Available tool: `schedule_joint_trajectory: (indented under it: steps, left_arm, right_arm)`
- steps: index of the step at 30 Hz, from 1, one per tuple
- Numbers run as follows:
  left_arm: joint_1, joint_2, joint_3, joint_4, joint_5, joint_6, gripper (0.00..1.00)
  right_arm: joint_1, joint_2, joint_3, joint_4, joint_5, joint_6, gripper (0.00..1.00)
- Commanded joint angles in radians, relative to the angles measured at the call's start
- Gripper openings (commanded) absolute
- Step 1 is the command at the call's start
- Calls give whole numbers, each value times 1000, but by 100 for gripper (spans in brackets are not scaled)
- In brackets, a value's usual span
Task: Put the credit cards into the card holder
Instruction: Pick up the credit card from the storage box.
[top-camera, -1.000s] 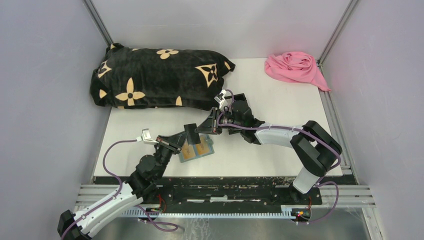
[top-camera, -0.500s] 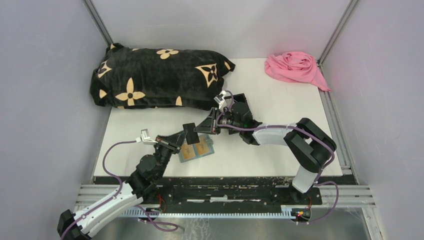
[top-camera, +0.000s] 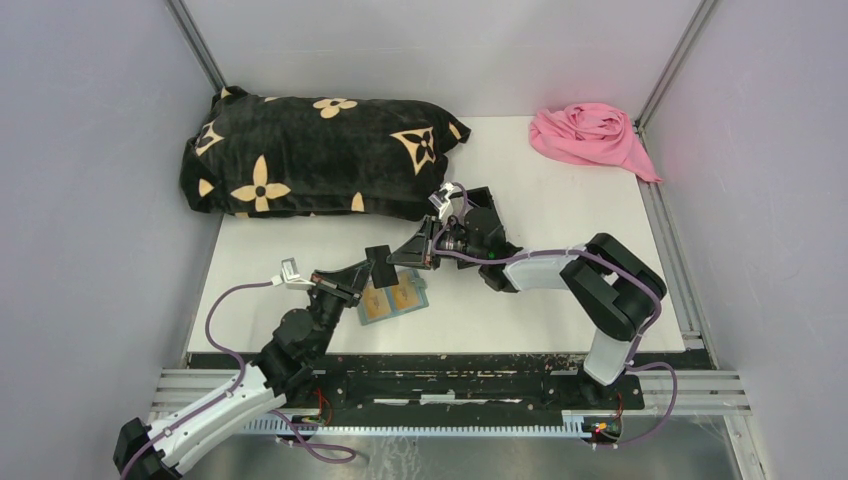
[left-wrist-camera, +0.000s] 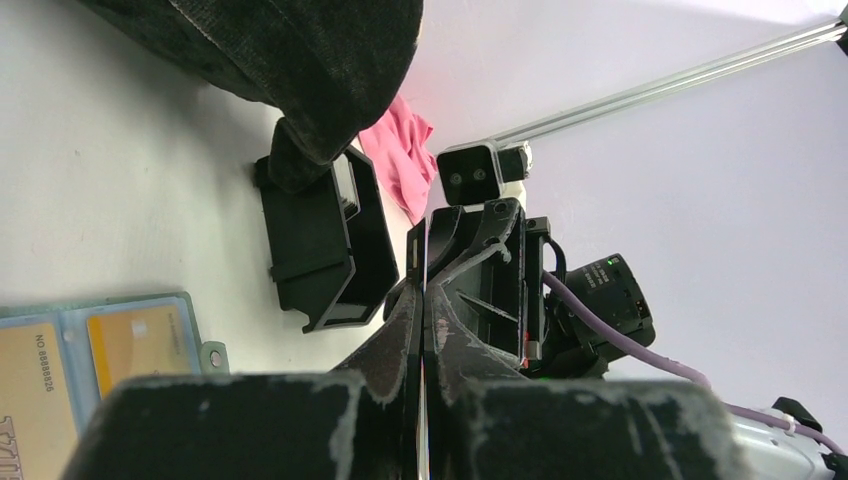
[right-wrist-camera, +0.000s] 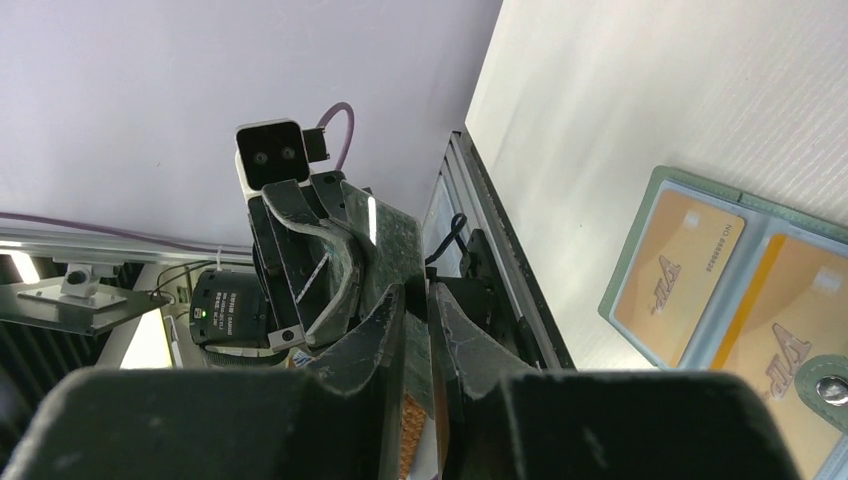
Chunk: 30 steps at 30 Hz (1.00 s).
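a credit card seems mid hand-over by the card holder (right-wrist-camera: 812, 372) — left gripper (left-wrist-camera: 422, 310) clamped tight, right gripper (right-wrist-camera: 418, 300) narrow, both on it — next i aim it at a slot

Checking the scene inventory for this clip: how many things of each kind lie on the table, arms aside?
Card holder: 1
Tan cards in its slots: 2
Black box: 1
Pink cloth: 1
Black flowered cushion: 1
Total: 6
Held in the right claw, not counted: a greenish card.
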Motion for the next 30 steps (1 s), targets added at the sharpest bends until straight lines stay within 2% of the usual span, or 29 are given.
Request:
schedule_joint_trajectory:
  steps: [1,10,20,30]
  left_arm:
    - [-4,7,-165,170,4,-56,3]
    - [-4,12,-167,193,7,-78,3]
    - [-4,-4,-167,192,14,-95,3]
    - [-3,-21,-167,191,3,-117,3]
  right_arm:
    - [7,29,-24,77,-30,15,18]
    - [6,68,-38,158,-34,47,18]
    - [1,136,-52,326,-38,113,18]
    - [-2,175,-58,401,-38,139,18]
